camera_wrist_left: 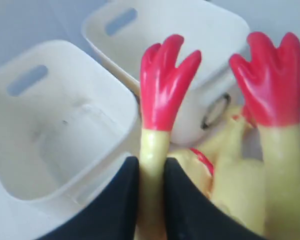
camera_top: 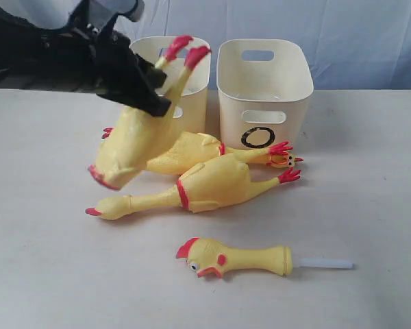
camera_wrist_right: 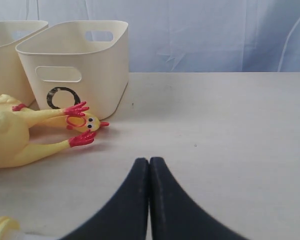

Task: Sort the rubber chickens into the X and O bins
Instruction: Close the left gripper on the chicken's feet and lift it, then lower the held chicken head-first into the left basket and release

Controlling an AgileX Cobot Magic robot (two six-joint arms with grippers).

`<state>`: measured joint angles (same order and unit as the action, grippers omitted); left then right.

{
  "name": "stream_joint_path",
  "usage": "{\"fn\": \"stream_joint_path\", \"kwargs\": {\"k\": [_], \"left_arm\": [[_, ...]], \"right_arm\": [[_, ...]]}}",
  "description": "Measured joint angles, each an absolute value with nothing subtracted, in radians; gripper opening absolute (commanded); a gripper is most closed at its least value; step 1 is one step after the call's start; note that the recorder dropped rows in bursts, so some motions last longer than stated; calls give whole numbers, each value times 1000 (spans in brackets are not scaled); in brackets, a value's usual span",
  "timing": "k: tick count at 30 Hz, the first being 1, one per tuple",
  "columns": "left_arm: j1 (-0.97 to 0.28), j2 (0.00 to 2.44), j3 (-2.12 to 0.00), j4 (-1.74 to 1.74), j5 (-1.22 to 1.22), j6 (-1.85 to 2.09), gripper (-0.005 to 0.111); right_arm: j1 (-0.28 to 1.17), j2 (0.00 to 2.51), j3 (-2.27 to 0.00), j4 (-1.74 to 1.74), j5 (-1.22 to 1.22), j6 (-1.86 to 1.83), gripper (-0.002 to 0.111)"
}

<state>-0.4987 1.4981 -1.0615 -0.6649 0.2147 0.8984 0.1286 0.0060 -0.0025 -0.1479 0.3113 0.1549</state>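
My left gripper is shut on one leg of a rubber chicken, which hangs lifted with its red feet up, in front of the left cream bin; that bin's mark is hidden. Two more long rubber chickens lie on the table before the bins. The O bin stands to the right. A short head-and-neck piece with a white tube lies nearer the front. My right gripper is shut and empty above the table, out of the exterior view.
The beige table carries everything. A blue-grey cloth backdrop hangs behind the bins. My left arm's black body reaches in from the upper left.
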Motion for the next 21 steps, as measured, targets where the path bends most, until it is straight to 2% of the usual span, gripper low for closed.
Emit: {"fn": "stream_joint_path", "kwargs": {"k": [5,21], "left_arm": [[-499,1506,-1110,-791,-236,897,0],[-499,1888,-1461,-727,-351,897,0]], "right_arm": [[129,6,-2,-148,311,155,0],[129,6,-2,-148,311,155,0]]}}
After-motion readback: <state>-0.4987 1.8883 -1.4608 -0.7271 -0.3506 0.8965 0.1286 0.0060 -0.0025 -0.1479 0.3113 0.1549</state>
